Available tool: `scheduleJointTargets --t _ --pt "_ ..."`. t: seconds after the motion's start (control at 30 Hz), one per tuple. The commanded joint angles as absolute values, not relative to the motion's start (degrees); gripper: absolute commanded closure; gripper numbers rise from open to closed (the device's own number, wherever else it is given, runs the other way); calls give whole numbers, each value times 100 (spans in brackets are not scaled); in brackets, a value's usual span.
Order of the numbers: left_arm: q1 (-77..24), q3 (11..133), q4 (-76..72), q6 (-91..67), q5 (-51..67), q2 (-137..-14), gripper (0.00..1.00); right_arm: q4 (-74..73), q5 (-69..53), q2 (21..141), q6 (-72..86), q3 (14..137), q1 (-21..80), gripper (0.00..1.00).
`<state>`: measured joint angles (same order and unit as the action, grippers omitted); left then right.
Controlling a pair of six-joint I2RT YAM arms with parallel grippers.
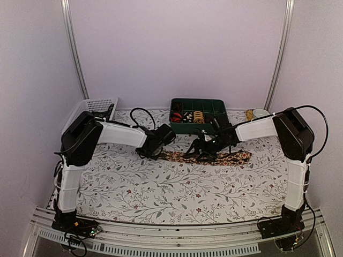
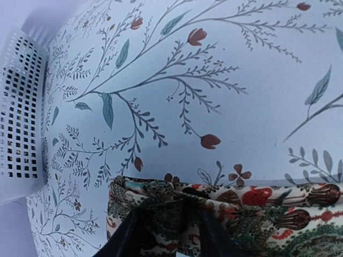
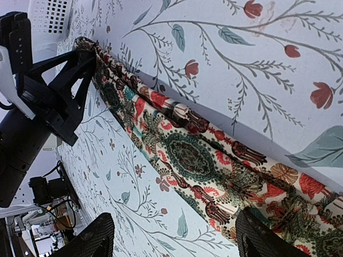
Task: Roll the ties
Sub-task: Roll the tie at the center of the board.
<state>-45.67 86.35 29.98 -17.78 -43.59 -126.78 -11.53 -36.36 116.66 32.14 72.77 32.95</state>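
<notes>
A paisley tie in cream, red and green lies flat across the floral cloth, narrow end to the left. My left gripper is partly open and opening at the folded narrow end of the tie, its dark fingers releasing the fabric. In the right wrist view the tie runs diagonally, with the left gripper opening at its far end. My right gripper is open, jaws wide apart above the tie's middle, one finger over the cloth and one finger over the tie.
A green compartment box holding rolled ties stands behind the tie. A white perforated basket sits at the back left, also in the left wrist view. A small yellow and white item lies at the back right.
</notes>
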Motion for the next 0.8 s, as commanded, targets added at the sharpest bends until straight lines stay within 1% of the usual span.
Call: scheduleJointTargets --t 0.0,0.1,0.13,0.2,0.23,0.27,0.3,0.37,0.43,0.47,0.67,0.77 --pt "-4502 8470 2771 -1872 -3984 -12283 57 -1182 -3683 12032 3217 7409 3331 22" --pt "-4503 8440 2700 -1844 -3976 -12098 54 -1207 -3675 12056 3209 7442 3331 22" --pt "-4503 8419 2657 -1827 -3970 -12023 51 -1209 -3672 12065 3202 7451 3331 22" --pt "-4509 8376 2551 -1777 -3932 -11849 49 -1229 -3659 12090 3208 7479 3331 22" --pt "-4502 8350 2492 -1768 -3895 -11743 46 -1239 -3647 12104 3208 7485 3331 22" --pt "-4494 8316 2416 -1752 -3841 -11637 45 -1257 -3628 12115 3200 7499 3331 22" --pt "-4487 8274 2338 -1742 -3765 -11506 44 -1266 -3622 12132 3199 7507 3331 22" --pt "-4470 8166 2167 -1744 -3586 -11125 39 -1296 -3606 12154 3199 7515 3331 22" --pt "-4403 8012 2017 -1802 -3354 -10787 37 -1336 -3579 12148 3199 7496 3331 22" --pt "-4346 7936 1974 -1862 -3226 -10653 34 -1340 -3570 12132 3193 7461 3331 22" --pt "-3813 7201 1653 -2245 -2331 -9852 32 -1422 -3458 11971 3182 7193 3302 22" --pt "-3534 6847 1539 -2385 -2007 -9645 31 -1486 -3367 11793 3175 6823 3207 22"
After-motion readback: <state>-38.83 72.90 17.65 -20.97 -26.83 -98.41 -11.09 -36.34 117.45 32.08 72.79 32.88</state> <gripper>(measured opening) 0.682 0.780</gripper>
